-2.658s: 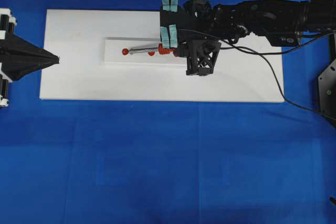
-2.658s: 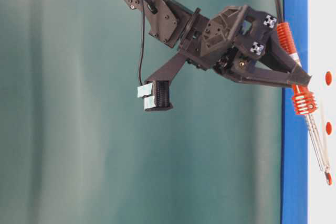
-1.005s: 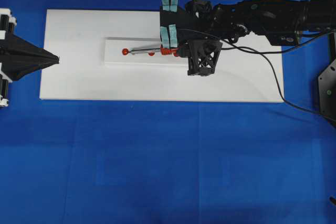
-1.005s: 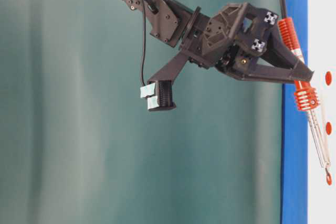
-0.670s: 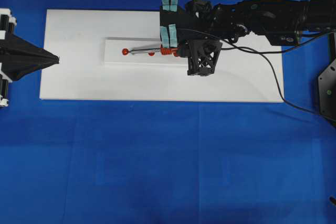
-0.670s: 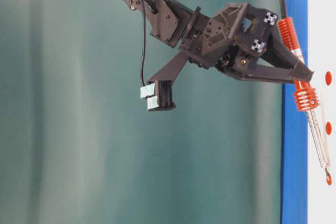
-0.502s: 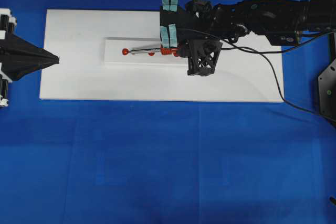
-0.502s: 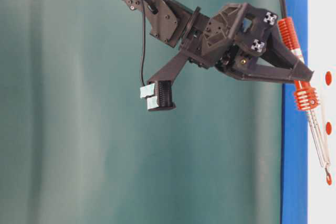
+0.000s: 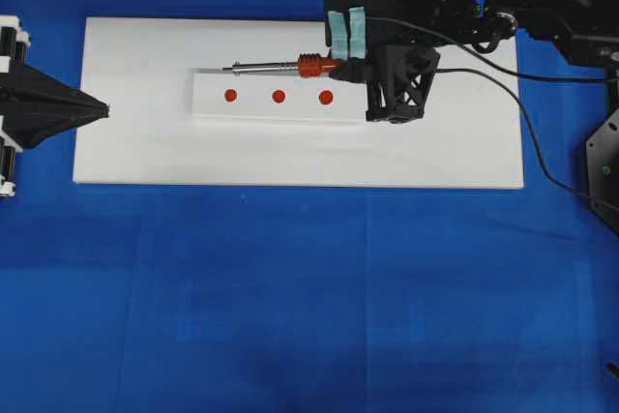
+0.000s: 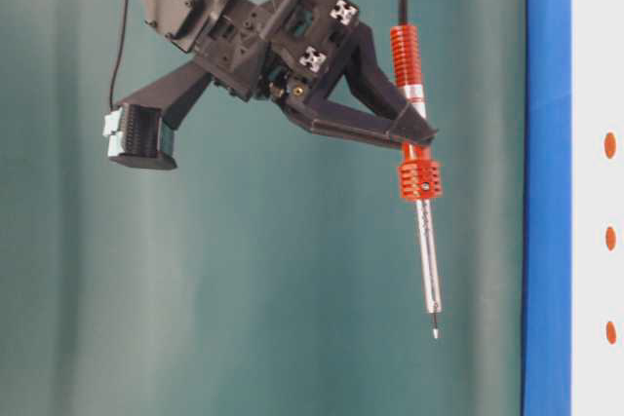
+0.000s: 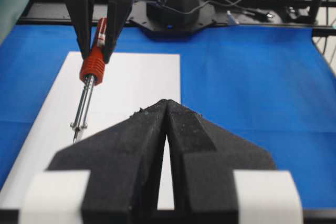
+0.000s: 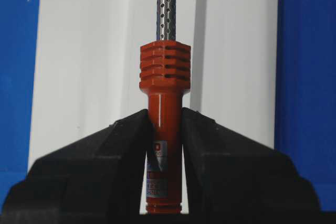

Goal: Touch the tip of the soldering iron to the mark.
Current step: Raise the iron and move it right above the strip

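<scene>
right tool [image 10: 414, 133]: grips soldering iron [image 10: 421, 207] | tip clear of mark [image 9: 279, 96] | left tool [image 11: 167, 109]: closed, empty

Orange-red soldering iron [image 12: 164, 129] clamped level between black end effector [image 12: 164, 150] jaws, above white board [image 12: 89, 51].

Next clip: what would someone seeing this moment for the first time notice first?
The orange-red soldering iron stands out, clamped in the right gripper and held well clear of the white block, its tip in the air. Next come the three red dots in a row on that block, the left one being the mark. At the left edge, the left gripper points inward, shut and empty.
</scene>
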Motion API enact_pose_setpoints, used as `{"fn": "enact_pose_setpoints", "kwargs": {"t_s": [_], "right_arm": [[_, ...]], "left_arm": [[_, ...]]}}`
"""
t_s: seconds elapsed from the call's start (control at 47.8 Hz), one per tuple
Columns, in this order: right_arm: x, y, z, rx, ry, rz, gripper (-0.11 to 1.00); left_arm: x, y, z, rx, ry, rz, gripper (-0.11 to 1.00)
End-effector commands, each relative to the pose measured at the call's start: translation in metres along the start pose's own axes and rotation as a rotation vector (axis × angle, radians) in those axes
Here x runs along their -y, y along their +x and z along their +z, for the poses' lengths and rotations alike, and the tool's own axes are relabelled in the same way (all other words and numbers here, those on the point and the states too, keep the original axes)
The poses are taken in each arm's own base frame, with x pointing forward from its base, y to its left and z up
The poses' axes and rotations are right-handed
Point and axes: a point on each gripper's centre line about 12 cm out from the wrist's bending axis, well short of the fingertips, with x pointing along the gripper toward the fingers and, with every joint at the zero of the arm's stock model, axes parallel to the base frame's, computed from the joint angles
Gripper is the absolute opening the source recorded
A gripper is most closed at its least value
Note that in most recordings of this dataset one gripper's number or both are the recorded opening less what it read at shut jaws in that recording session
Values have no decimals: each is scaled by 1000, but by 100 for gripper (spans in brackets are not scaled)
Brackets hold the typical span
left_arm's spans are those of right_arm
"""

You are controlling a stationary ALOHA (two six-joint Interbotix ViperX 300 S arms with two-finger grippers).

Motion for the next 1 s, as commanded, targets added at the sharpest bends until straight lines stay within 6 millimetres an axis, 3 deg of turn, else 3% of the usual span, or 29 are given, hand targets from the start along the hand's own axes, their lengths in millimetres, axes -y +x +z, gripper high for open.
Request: {"fn": "enact_pose_setpoints", "kwargs": {"t_s": [0.0,0.293,0.67,0.984], "right_arm": [[0,-13,12,47,-4,-7,6],[0,-15,-5,7,-15,-14,6],[-3,-45,-49,-14,39,-37,6],[-4,-50,-55,-7,47,-42,6]], "left_arm": [[0,1,4,12,0,-2,0],[0,1,4,17,-2,-2,0],[0,2,5,20,0,-2,0],[0,1,5,23,-2,-2,0]]}}
